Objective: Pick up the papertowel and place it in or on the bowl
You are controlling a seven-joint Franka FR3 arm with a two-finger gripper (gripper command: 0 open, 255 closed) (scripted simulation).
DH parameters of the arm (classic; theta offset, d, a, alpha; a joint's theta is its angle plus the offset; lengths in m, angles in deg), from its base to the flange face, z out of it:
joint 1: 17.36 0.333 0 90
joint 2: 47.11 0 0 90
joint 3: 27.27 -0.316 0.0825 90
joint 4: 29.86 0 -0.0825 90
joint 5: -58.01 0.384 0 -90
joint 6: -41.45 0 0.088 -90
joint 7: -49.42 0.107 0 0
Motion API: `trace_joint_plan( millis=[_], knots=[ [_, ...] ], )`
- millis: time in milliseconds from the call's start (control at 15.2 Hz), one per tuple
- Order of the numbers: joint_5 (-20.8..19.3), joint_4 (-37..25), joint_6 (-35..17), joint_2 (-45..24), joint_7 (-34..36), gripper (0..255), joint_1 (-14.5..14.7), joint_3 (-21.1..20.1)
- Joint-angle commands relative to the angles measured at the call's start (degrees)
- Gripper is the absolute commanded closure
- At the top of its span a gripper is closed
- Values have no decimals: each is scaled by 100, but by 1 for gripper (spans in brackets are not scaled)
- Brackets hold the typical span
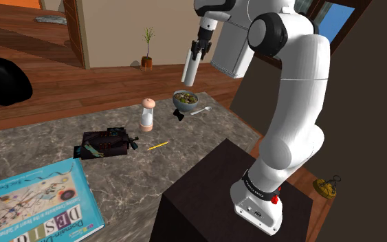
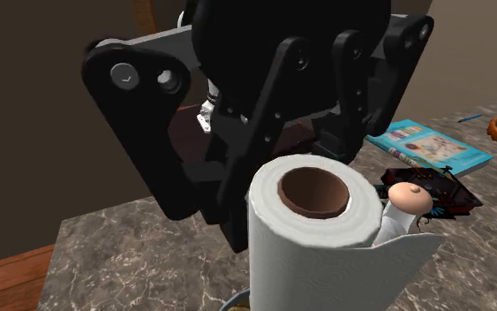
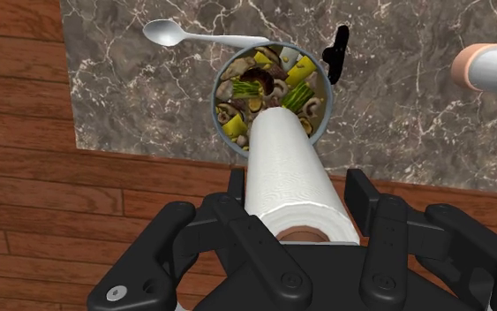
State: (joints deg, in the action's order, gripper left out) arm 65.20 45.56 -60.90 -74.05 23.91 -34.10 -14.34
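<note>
Claw clamped on paper towel roll, 2 fingers pressing opposite sides near top end. Paper towel roll white, dimpled, brown cardboard core, 1 loose sheet edge. Hangs upright in air above bowl of vegetables, apart. Spoon beside bowl on marble counter.

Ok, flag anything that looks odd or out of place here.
The bowl near the edge of the counter is already full of chopped food, and the claw holds the paper towel roll just above it, so the roll would likely land on food. Nothing looks spilled or broken.
</note>
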Motion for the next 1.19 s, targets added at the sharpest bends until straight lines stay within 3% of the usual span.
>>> trace_joint_plan(
  millis=[0, 858, 1122],
  knots=[
    [6, 144, -161, -14, -11, 255, 5, -3],
    [64, 908, -1077, -172, -73, 255, 32, -34],
    [67, 932, -1111, -182, -76, 255, 32, -36]
  ],
)
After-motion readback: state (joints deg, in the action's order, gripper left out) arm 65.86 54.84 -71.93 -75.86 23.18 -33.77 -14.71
